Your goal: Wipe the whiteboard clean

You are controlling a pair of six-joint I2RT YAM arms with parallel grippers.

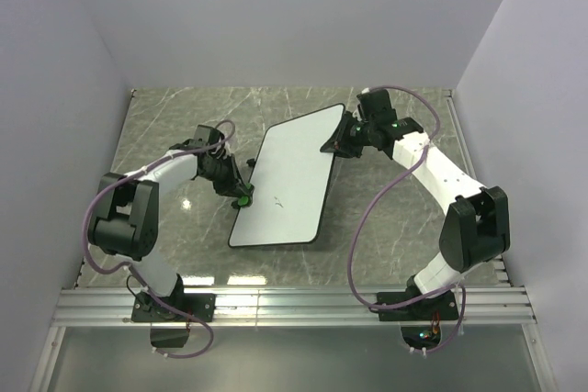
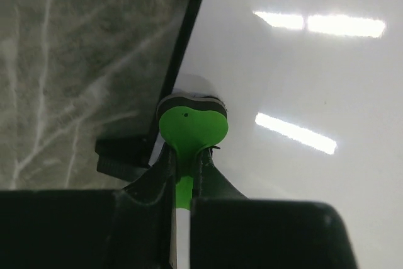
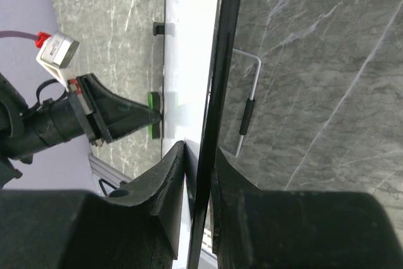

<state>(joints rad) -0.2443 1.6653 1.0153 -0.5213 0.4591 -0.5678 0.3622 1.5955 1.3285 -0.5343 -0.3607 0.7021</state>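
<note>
The whiteboard (image 1: 285, 179) lies tilted in the middle of the marble table, white with a thin black frame. A small dark mark (image 1: 278, 199) shows near its lower part. My left gripper (image 1: 237, 192) is shut on the green eraser (image 2: 191, 127), which presses on the board's left edge. My right gripper (image 1: 338, 144) is shut on the board's upper right edge; its frame (image 3: 217, 92) runs between my fingers. The eraser also shows in the right wrist view (image 3: 154, 114).
A wire stand (image 3: 247, 105) sticks out under the board's back side. Grey walls close the table on three sides. An aluminium rail (image 1: 294, 300) runs along the near edge by the arm bases.
</note>
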